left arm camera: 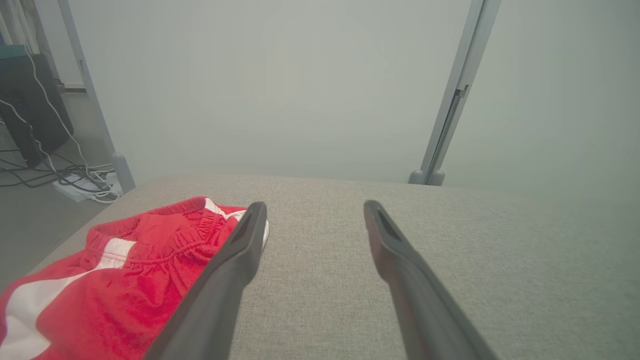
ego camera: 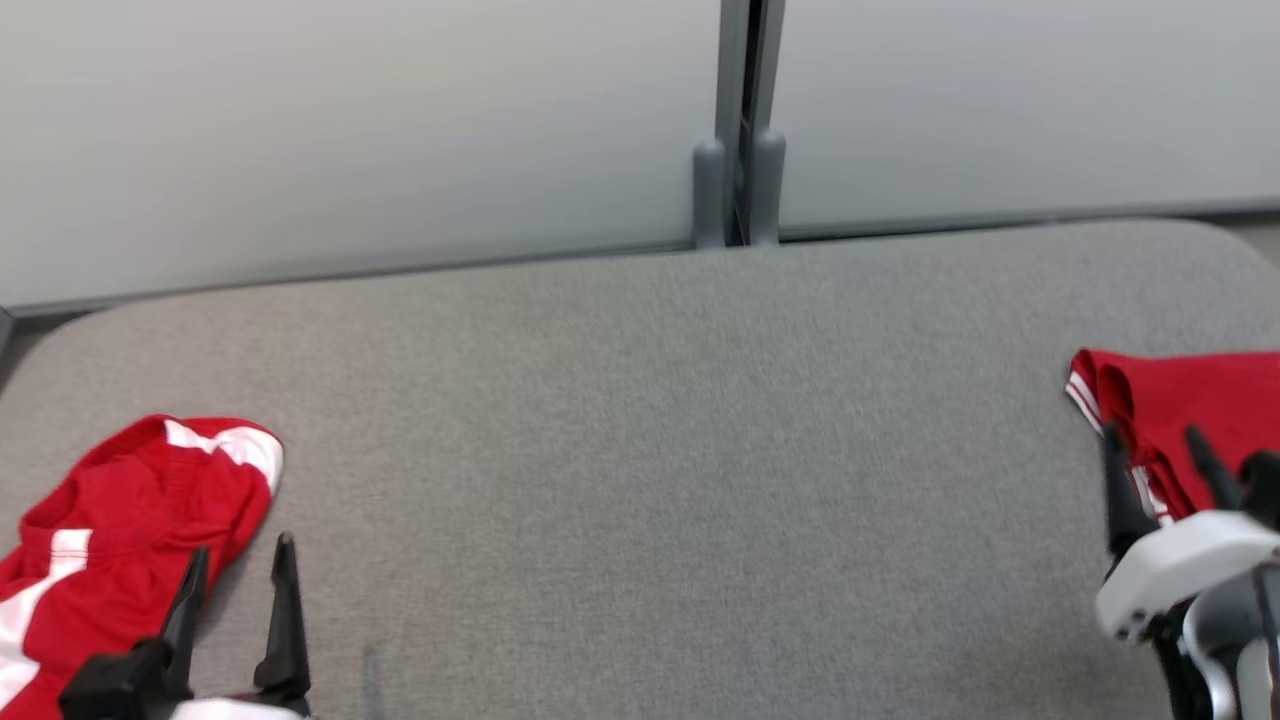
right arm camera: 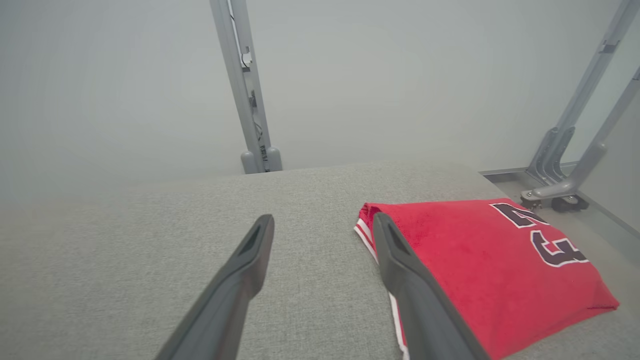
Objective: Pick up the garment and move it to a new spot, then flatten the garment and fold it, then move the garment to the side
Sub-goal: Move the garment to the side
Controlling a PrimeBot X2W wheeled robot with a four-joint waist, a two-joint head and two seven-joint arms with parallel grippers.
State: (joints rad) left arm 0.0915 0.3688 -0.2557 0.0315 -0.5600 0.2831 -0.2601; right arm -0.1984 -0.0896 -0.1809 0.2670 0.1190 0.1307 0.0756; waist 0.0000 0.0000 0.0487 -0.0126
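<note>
**Clear the fold without snagging it**

The folded red jersey (ego camera: pixel 1200 400) lies at 3 o'clock on the tabletop (ego camera: pixel 640 450). Our right pincer (ego camera: pixel 1155 465) stands apart at its edge, so we draw back toward ourselves and to the left. Our left pincer (ego camera: pixel 243 560), also apart, hovers beside the crumpled shorts (ego camera: pixel 120 510) at 8 o'clock.

Jersey (right arm camera: pixel 465 250) red, blk numerals; shorts (left arm camera: pixel 115 290) red/wht stripes.

Hovered low at lower left with dark long-fingered left gripper (ego camera: pixel 240 560), jaws spread wide, empty. Hovered at lower right with dark-fingered, white-wristed right gripper (ego camera: pixel 1155 450), likewise parted, empty.
</note>
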